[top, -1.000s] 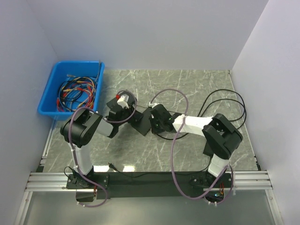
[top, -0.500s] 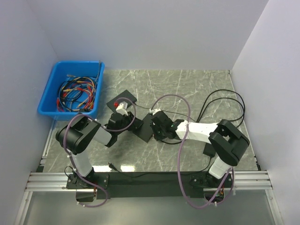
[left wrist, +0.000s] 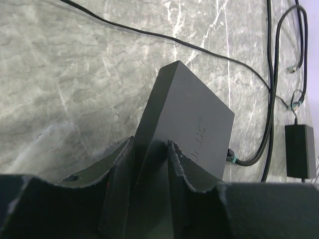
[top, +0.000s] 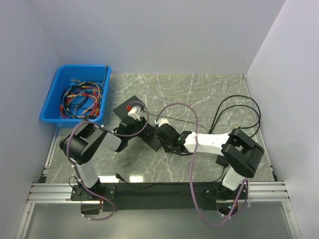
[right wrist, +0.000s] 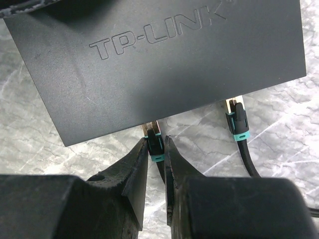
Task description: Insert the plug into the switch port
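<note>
Here the plug (right wrist: 155, 145) is pinched in the right gripper's (right wrist: 156, 141) narrow jaws, against the switch (right wrist: 164, 59). The switch's edge is clamped between the left gripper's (left wrist: 150, 143) jaws.

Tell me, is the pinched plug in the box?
Partly in: the plug tip sits under the switch edge; fully seated, cannot tell.

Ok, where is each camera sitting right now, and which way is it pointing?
Top external: fixed above and behind the robot, looking down on the table; left arm and right arm show whole, meeting at the switch.
Left wrist: rides the left arm, looks along the left gripper, clamped on the switch's corner.
Right wrist: looks past the right gripper, pinching the plug at the port side.
Shared: all views show the switch; both wrist views, the neighbouring seated plug.
</note>
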You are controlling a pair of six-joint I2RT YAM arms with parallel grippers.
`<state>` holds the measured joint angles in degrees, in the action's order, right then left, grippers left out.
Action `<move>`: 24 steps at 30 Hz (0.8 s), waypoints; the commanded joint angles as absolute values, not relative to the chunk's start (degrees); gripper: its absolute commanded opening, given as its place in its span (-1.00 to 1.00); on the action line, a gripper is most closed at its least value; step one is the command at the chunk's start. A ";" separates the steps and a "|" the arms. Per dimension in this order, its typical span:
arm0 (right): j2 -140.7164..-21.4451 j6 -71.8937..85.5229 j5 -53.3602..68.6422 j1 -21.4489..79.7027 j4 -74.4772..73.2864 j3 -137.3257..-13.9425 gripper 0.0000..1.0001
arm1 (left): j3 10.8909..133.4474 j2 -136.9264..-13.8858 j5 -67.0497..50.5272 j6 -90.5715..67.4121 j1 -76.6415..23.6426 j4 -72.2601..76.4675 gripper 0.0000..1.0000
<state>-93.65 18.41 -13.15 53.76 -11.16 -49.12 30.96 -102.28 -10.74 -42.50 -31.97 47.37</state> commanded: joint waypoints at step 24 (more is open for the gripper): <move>-102.82 15.38 -18.38 48.53 -4.22 -67.76 -1.00 | 34.01 -116.01 -32.69 -36.91 -34.01 37.70 -0.38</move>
<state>-101.12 14.66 -15.68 52.69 -25.54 -60.99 37.63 -111.57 -21.26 -38.28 -30.30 54.19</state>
